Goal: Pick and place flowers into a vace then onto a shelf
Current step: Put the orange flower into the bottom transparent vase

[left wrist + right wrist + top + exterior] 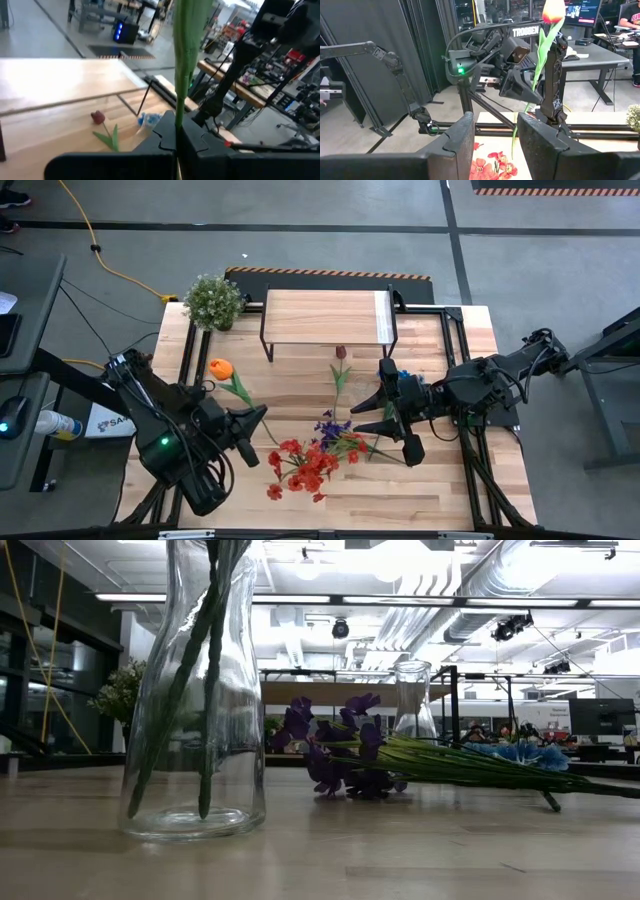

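My left gripper (257,421) is shut on the orange flower (220,368) and holds it over the table's left middle. The right wrist view shows its bloom (552,10) up high. Red flowers (300,465) stand in a glass vase (195,690) near the front edge, their stems inside it. Purple flowers (330,425) lie beside them, and a maroon bloom (340,352) lies in front of the shelf (325,315). A second vase (412,700) stands farther back. My right gripper (366,414) is open, just right of the purple flowers, touching nothing. My left gripper pinches the orange flower's green stem (179,107) between its two fingers, a little below mid-length. The fingers come level from the table's left and lie across the stem. The flower stands nearly upright, bloom on top, and its lower end (513,150) hangs over the red flowers.
A bushy potted plant (213,300) stands at the far left corner beside the shelf. A blue bloom (150,119) lies near the shelf's right leg. Bare wood shows along the near edge and at the right side of the table (480,340).
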